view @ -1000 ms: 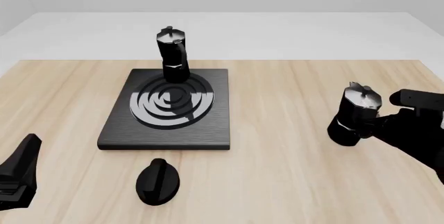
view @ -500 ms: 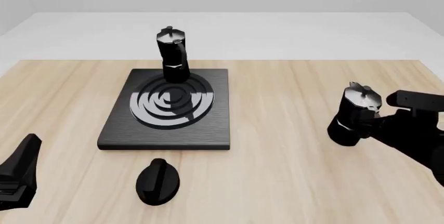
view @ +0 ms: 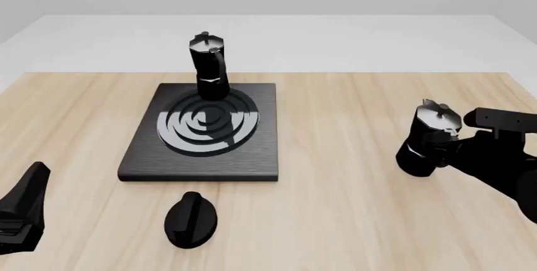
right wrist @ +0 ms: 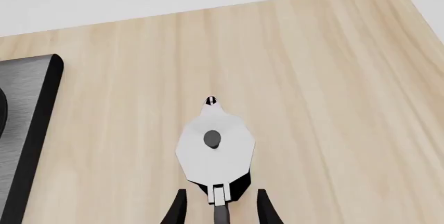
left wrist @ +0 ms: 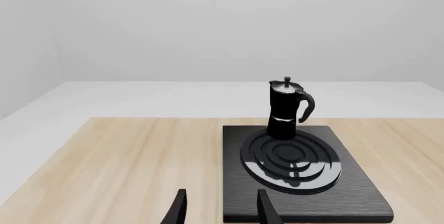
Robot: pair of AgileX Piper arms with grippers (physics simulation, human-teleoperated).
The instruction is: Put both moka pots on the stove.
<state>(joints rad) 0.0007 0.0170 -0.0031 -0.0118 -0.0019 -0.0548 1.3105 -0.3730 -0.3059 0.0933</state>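
One moka pot point(view: 209, 67) stands upright on the back edge of the black stove point(view: 147, 151), just behind the ring burner; the left wrist view shows this pot point(left wrist: 286, 108) on the stove point(left wrist: 361, 195) too. The other moka pot point(view: 429, 139) stands on the bare table at the right, seen from above as a silvery lid point(right wrist: 213, 147). My right gripper point(right wrist: 220, 207) is open, its fingers on either side of that pot's handle. My left gripper point(view: 32, 186) is open and holds nothing, low at the near left, far from the stove.
A black oval knob point(view: 191, 219) lies on the wood just in front of the stove. The stove's right edge point(right wrist: 28, 115) shows in the right wrist view, well apart from the second pot. The table's far edge runs behind the stove.
My right gripper has crept a little to the left, closer around the second pot's handle. Both pots and the left arm have stayed still.
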